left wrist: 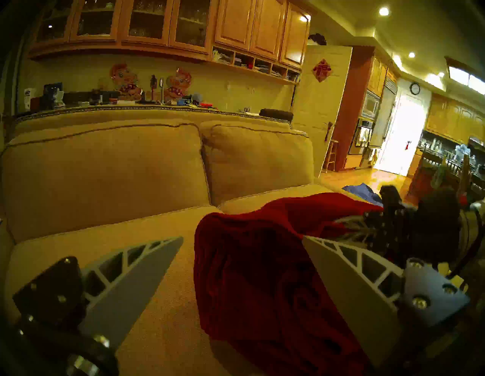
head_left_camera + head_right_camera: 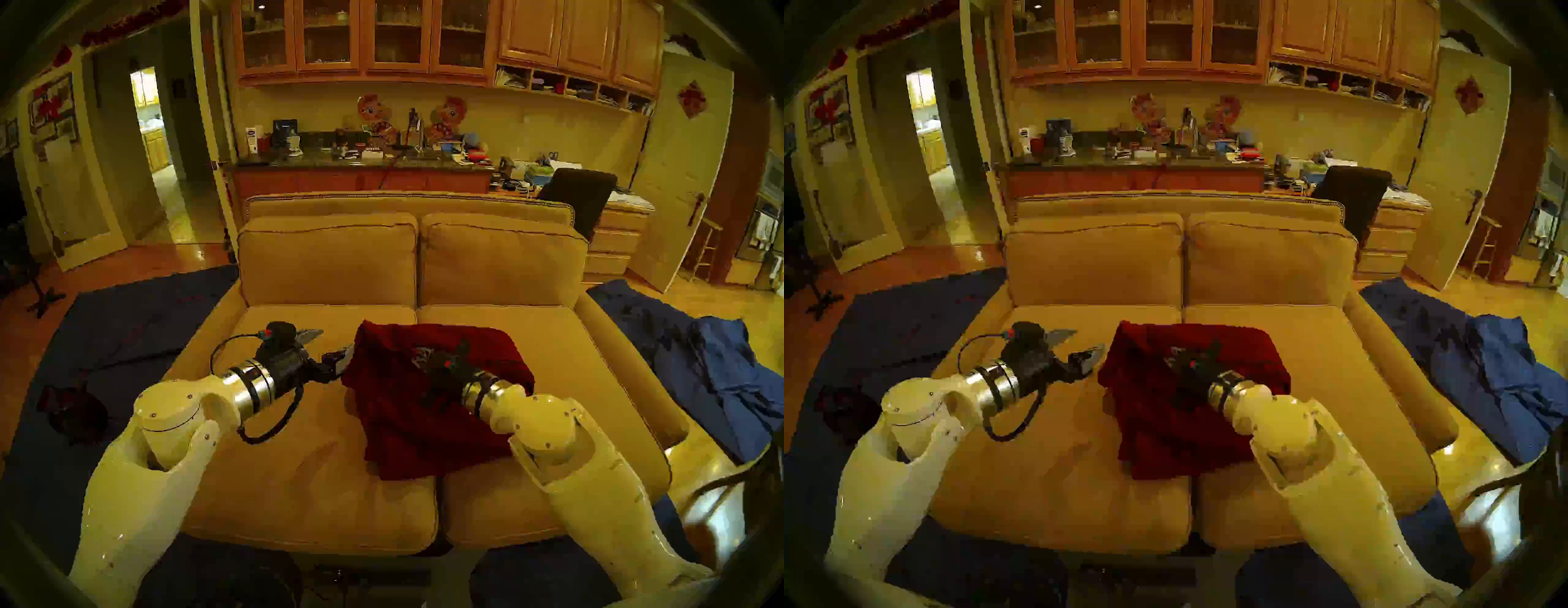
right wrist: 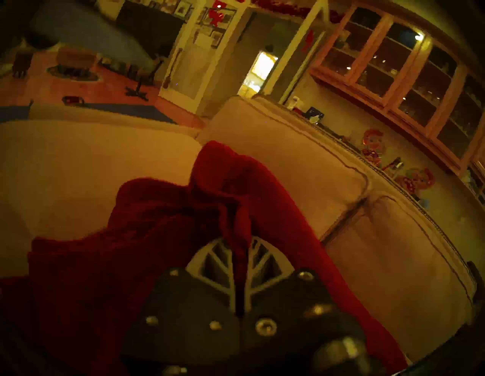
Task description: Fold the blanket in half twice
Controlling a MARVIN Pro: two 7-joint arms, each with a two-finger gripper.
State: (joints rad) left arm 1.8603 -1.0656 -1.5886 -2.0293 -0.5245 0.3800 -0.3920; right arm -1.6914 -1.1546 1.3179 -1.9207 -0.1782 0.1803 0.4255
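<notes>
Right wrist view: right end effector (image 3: 240,265) clamped on a pinched ridge of the maroon blanket (image 2: 428,407), which lies bunched across the sofa's (image 2: 297,467) seat cushions. Left end effector (image 1: 242,237) spread wide, empty, just beside the blanket's left edge.

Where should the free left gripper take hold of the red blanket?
At the blanket's raised left edge, nearest the open left gripper, coming in level from the left. That edge stands up off the sofa cushion, so one finger could slip beneath it.
</notes>
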